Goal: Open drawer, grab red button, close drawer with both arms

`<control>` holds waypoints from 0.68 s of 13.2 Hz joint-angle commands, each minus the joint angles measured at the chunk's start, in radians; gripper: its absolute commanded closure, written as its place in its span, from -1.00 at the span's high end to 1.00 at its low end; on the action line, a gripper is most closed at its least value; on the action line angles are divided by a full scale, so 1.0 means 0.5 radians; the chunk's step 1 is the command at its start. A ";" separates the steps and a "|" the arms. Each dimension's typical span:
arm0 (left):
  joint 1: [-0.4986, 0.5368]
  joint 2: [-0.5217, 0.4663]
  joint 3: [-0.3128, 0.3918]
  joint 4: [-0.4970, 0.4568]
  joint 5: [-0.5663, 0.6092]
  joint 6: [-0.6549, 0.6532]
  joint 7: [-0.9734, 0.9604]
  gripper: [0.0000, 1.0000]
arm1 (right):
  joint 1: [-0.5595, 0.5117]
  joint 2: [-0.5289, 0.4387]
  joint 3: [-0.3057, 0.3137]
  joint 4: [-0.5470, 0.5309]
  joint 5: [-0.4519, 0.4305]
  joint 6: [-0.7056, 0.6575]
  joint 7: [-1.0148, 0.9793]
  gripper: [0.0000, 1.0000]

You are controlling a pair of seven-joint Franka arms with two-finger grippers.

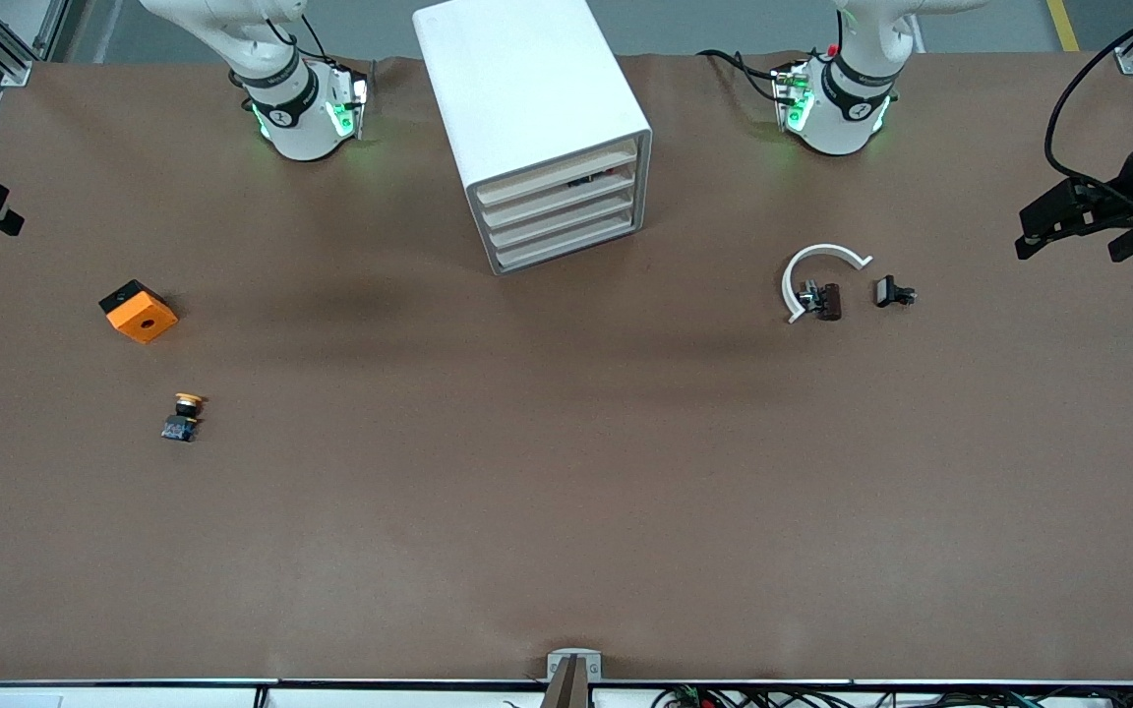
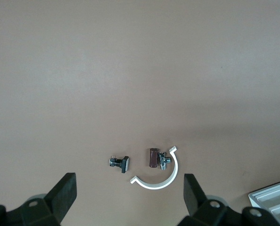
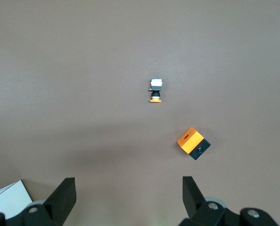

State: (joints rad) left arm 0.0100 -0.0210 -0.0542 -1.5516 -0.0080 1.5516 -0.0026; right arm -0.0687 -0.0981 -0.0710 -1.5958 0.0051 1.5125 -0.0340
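Drawer [image 1: 557, 178], uppermost of four in the white cabinet [image 1: 527, 88] between the arm bases, sits shut, something dark glimpsed just inside; the red button itself is not discernible. Left gripper [image 2: 128, 197] hangs wide open and empty over the white clip [image 2: 159, 176]; right gripper [image 3: 128, 197] likewise, over bare table near the orange cube [image 3: 193, 143]. Likely slip: taking the yellow-capped button [image 1: 183, 415] instead, or dragging the unanchored cabinet. Open table lies in front of it.

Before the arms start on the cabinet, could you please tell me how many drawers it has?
4, stacked in the white box-shaped cabinet: the uppermost beige-edged tray drawer, then three more below. All look closed; small dark items show just above the second one.
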 commanded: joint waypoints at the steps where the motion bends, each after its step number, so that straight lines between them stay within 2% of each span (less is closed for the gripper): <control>1: 0.008 0.011 0.001 0.029 0.001 -0.035 0.005 1.00 | -0.031 -0.049 0.010 -0.045 -0.001 0.003 -0.018 1.00; 6: 0.053 0.026 0.004 0.017 -0.075 -0.066 -0.025 1.00 | -0.019 -0.049 0.019 -0.042 -0.001 0.003 -0.018 1.00; 9: 0.091 0.186 -0.005 0.020 -0.171 -0.054 -0.203 1.00 | -0.016 -0.046 0.028 -0.042 -0.001 0.006 -0.018 1.00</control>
State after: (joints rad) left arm 0.0533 0.0183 -0.0524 -1.5588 -0.0710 1.5313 -0.0497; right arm -0.0691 -0.0981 -0.0693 -1.5958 0.0051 1.5125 -0.0340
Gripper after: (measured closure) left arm 0.000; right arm 0.000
